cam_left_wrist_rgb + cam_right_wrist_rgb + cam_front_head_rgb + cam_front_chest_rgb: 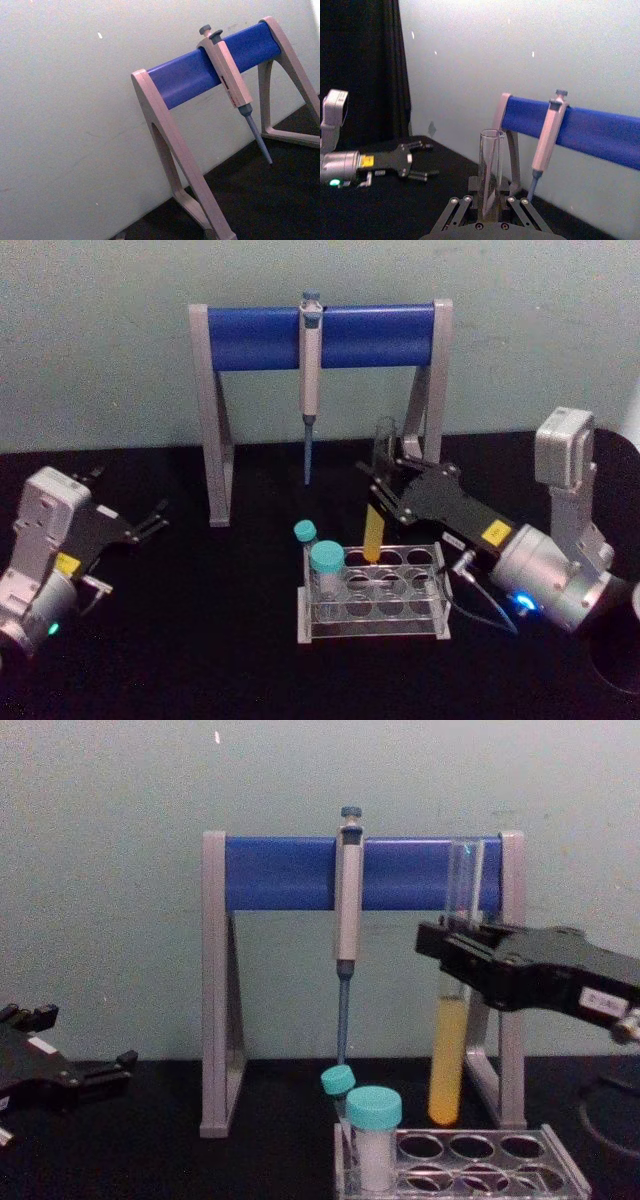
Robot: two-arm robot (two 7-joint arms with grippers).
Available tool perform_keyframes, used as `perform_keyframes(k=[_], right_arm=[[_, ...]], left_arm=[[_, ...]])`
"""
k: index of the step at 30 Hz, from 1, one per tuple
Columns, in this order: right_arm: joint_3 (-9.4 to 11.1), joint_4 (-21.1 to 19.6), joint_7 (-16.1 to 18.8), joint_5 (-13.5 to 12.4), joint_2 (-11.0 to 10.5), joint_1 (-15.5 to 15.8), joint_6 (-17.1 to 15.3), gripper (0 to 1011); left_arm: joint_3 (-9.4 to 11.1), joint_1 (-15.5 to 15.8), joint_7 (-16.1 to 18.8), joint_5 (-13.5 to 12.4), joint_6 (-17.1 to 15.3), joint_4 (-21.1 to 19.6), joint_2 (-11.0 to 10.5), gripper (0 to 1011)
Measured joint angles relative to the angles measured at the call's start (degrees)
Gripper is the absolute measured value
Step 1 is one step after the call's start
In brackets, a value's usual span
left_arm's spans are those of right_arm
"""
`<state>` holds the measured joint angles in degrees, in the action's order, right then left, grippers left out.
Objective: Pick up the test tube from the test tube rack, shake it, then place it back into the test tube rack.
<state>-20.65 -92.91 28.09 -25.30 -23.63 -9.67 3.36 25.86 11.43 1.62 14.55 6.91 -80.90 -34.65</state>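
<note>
**Test tube held just above the rack by the right end effector**

The black bench [200, 660] carries everything. Along its far edge stands the tall pipette stand [250, 337], with two grey legs and a blue round bar on top. From the middle of this bar hangs a grey pipette with a thin blue tip [311, 350], pointing down.

The right end effector [380, 478] reaches in from the right edge of the bench toward the middle. It is clenched on the test tube [447, 1060], a tall, thin tube of clear glass with no cap and with yellow-orange liquid in its lower part. The black fingers grasp the tube on its clear upper part, above the liquid. The open mouth of the tube stands higher than the fingers, in front of the blue bar. The tube is nearly upright. In the chest view its round bottom is just above the rear row of holes of the rack.

The left end effector [427, 160] rests near the left edge of the bench, well apart from the rack. Its fingers are spread and they grasp nothing.

The test tube rack [441, 585], low and of clear plastic with rows of round holes, sits in the middle of the bench, nearer to the near edge. At its left end stand two short vials with teal caps [327, 562], one behind the other, and the rear one is tilted.
</note>
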Motion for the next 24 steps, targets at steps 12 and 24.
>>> perform_keyframes(k=[12, 24], right_arm=[[-1.36, 8.25, -2.25, 3.09, 3.78, -6.38, 3.88, 230], [1.27, 9.06, -4.72, 4.16, 4.61, -5.97, 3.91, 232]], left_arm=[[0.00, 0.00, 0.00, 0.00, 0.00, 0.00, 0.00, 1009], [0.00, 0.00, 0.00, 0.00, 0.00, 0.00, 0.00, 1010]])
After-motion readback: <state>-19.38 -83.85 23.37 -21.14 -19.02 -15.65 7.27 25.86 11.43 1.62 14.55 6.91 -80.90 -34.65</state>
